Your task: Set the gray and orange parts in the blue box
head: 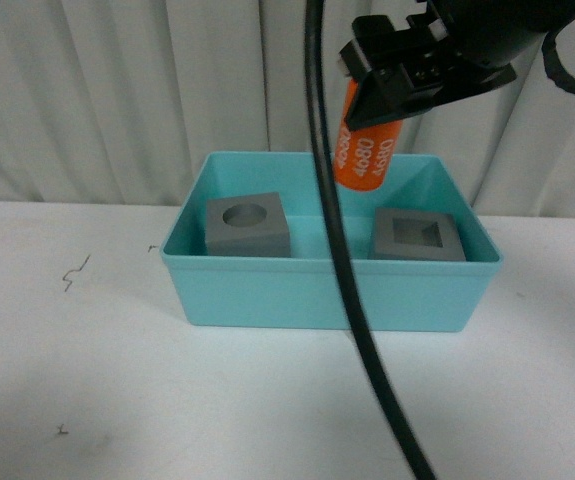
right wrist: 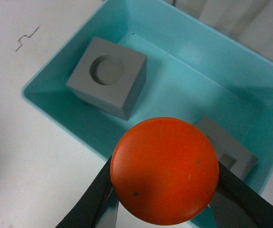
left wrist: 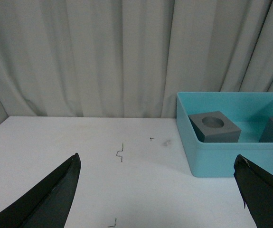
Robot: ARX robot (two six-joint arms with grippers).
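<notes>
Black cable [head: 352, 300] crosses nearest. Behind, right gripper [head: 382, 95] pinches smooth orange cylinder [head: 365, 150] above turquoise plastic box [head: 327, 290] holding two matte gray cubes [head: 248, 224]. Left gripper [left wrist: 157, 190] gapes wide.

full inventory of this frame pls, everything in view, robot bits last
gray cubes: 2, matte gray, inside the box; round-recess cube on its left side, square-recess cube on its right
orange cylinder: 1, orange with white print, held above the box
blue box: 1, turquoise, on the table
table: 1, white, faint pen marks
curtain: white, behind
cable: 1, black, hanging in front of the front camera
right end effector: black, shut on the cylinder
left end effector: black, open, empty
</notes>
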